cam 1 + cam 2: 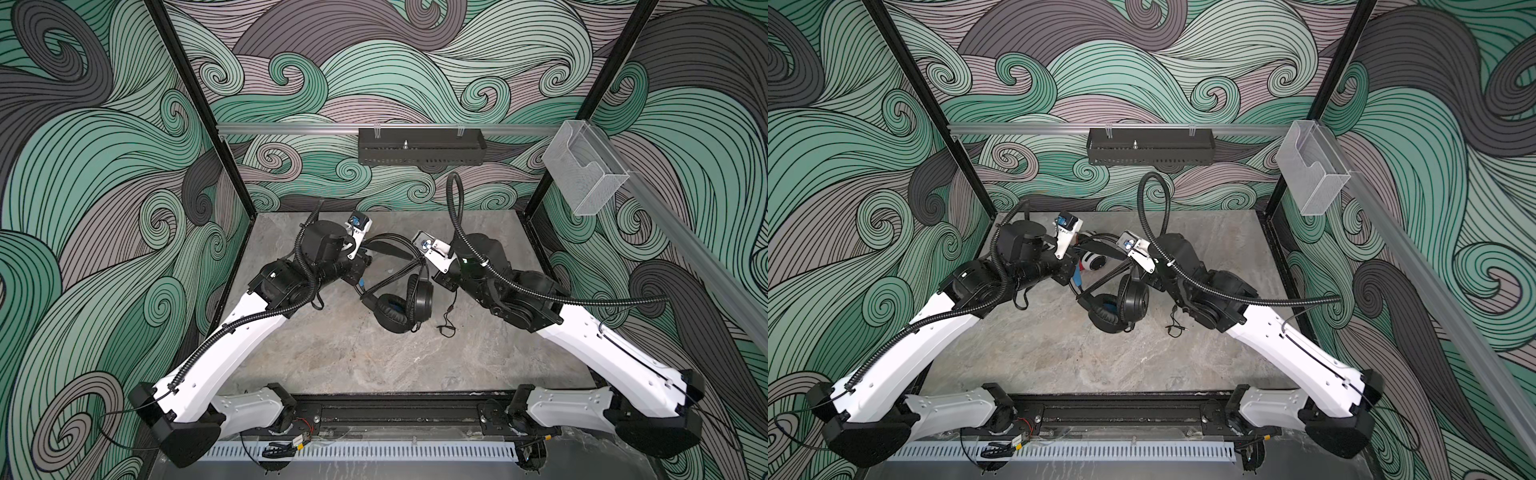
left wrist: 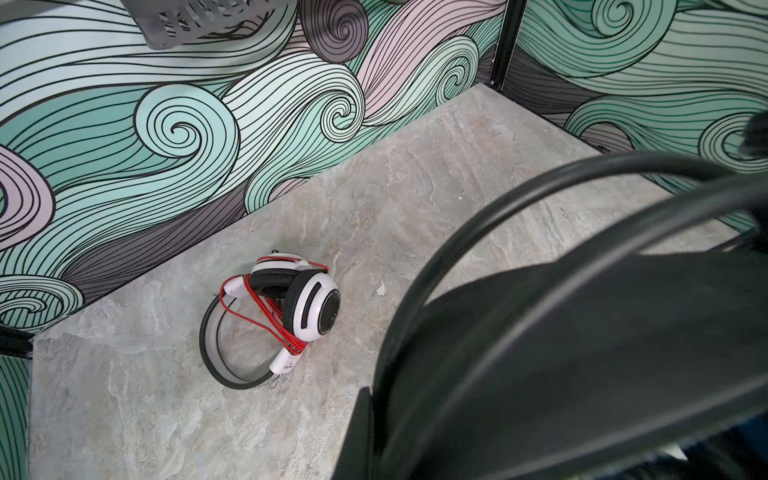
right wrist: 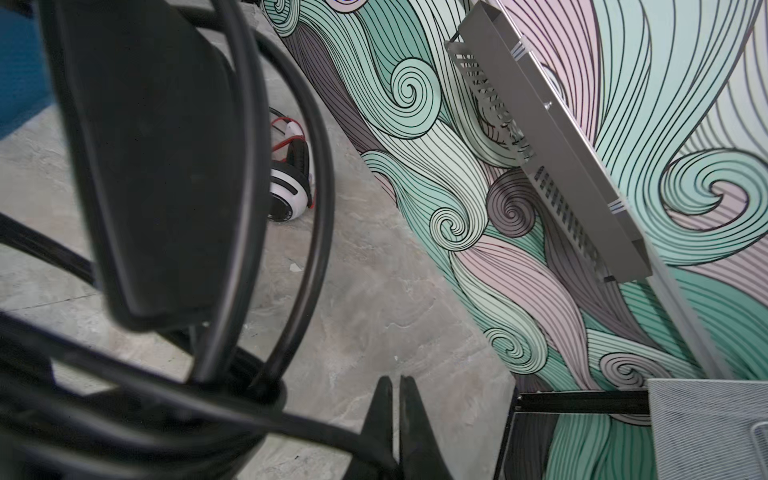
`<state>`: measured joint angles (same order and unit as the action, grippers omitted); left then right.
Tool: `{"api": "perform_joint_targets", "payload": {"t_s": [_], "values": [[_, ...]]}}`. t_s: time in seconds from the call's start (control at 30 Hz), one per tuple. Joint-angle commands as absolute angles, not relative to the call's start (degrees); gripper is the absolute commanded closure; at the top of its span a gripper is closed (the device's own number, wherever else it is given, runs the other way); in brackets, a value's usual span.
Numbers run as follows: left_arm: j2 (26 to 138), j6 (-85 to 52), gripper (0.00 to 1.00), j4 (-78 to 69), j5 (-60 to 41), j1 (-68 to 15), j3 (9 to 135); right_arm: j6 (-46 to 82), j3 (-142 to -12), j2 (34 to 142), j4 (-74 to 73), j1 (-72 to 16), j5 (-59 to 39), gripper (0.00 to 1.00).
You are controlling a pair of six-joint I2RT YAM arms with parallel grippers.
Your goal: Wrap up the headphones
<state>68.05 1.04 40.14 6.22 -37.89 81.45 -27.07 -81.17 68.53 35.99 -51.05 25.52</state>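
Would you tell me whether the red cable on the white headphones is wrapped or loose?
Wrapped: the red cable loops tautly around the cups and band of the white headphones; none trails loose.

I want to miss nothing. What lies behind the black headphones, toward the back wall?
The white headphones lie on the table there, red cable wound around them. In a top view the left arm covers all but one cup.

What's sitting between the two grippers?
In both top views, the black headphones' headband and taut strands of black cable span the gap from the left gripper to the right gripper.
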Motion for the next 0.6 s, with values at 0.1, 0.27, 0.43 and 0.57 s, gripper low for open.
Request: {"api": "perform_joint_targets", "payload": {"t_s": [0.1,0.27,0.43,0.57], "values": [[67.9,-1.2,1.0,40.6,0.7,-37.4,88.8,-23.6,-73.6,62.3,26.3,-48.5,18.4,0.84],[68.4,-2.1,1.0,40.5,-1.4,-37.4,91.2,-21.8,-71.6,62.2,24.5,-46.5,14.5,0.84],[68.8,-4.5,1.0,39.8,-3.5,-37.4,93.0,-15.2,-66.6,59.9,18.3,-43.0,7.7,0.81],[69.7,-8.4,1.0,40.1,-5.1,-37.1,95.4,-8.4,-62.9,57.2,13.5,-38.5,0.1,0.75]]}}
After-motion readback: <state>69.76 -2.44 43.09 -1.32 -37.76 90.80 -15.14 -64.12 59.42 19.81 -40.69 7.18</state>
